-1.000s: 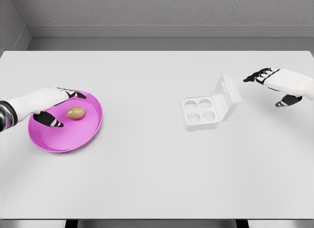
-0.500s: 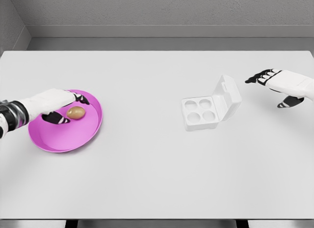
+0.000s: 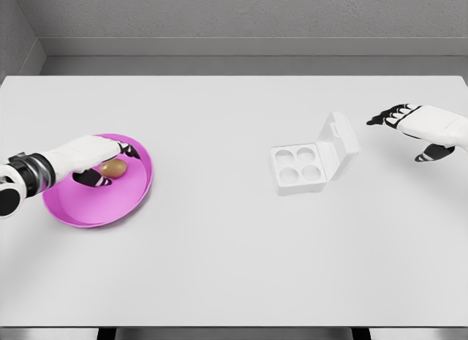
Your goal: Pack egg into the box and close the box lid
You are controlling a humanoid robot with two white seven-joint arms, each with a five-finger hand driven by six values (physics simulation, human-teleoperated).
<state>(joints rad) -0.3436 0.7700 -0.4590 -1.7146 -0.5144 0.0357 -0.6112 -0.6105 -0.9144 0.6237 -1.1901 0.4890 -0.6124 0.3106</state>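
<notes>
A brown egg (image 3: 112, 168) lies in a pink plate (image 3: 110, 205) at the table's left. My left hand (image 3: 117, 167) reaches over the plate from the left, its fingers (image 3: 129, 150) arched over the egg's far side and the thumb on the near side, loosely around it; the egg still rests on the plate. A white egg box (image 3: 296, 168) with several empty cups sits right of centre, its lid (image 3: 341, 144) standing up, open, on the right side. My right hand (image 3: 398, 137) hovers to the right of the lid, fingers spread, holding nothing.
The white table (image 3: 219, 259) runs to a grey wall at the back, with a dark gap below its front edge. The plate and the box are about a box-length or more apart.
My left hand has slid right and lowered over the egg, its fingers curling around it. The right hand has drifted slightly right. The egg and box have not moved.
</notes>
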